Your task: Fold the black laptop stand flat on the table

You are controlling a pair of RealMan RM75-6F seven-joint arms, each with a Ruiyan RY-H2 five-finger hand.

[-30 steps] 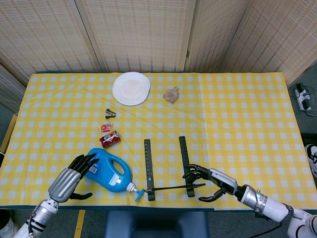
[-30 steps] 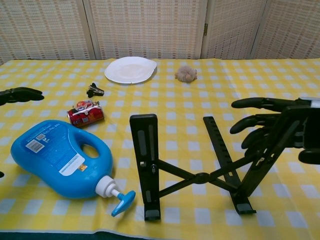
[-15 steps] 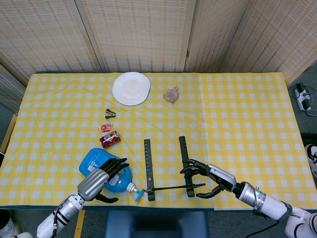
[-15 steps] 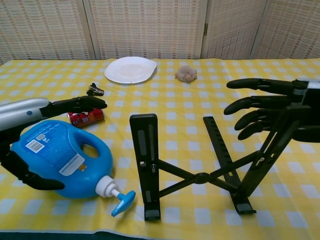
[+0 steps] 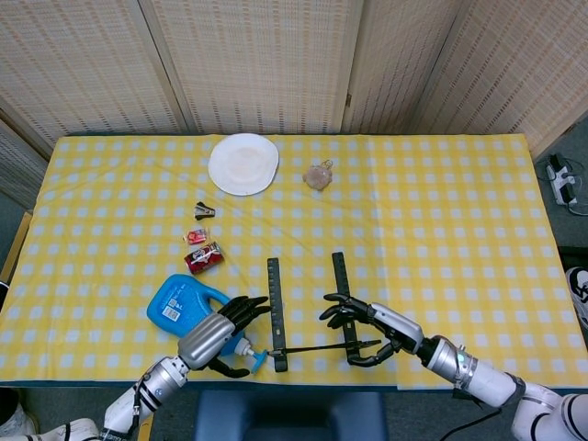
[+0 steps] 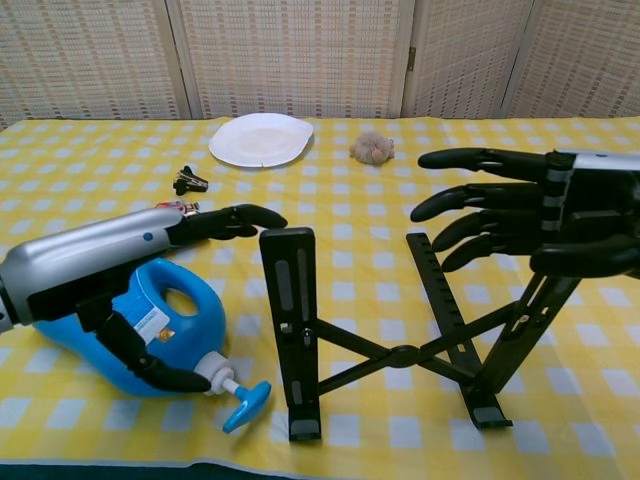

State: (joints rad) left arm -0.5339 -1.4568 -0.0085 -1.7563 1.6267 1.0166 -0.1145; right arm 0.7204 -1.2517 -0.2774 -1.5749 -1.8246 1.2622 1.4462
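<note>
While earlier apart, left robot hand (image 6: 110, 262) nearer laptop stand (image 6: 385, 335)

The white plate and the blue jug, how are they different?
The white plate is round, flat and sits at the far side of the table; the blue jug is big, chunky and lies on its side at the near edge. The plate has a small fluffy toy near it; the left hand reaches over the jug. Both rest on the yellow checked cloth.
</note>
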